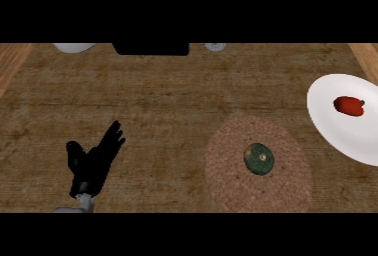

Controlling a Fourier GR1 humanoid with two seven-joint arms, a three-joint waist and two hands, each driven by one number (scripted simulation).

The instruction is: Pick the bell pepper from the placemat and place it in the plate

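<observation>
On the plate: pepper [349, 106], red with a small stem, lies on the white plate [336, 135] at the right edge of the tabletop [162, 100], toward the plate's upper part.
Plate: round, white, partly cut off by the right edge of the view, just beside the placemat without clearly touching it.
Placemat: woven, round, brown placemat [284, 190] sits low and right of centre; a dark green bell pepper lies on it, near its middle.
Left hand: black left hand [92, 162] shows at lower left, fingers straight and spread, pointing up and slightly right, thumb out to the left; it holds nothing and is well apart from the placemat and plate.
Right hand: not visible.
Far edge: a pale rounded object [74, 47], a dark rectangular block [151, 48] and a small grey round item [215, 46] line the top of the tabletop, each only partly seen.
Surface: brown wood grain, with lighter strips at the upper corners.
</observation>
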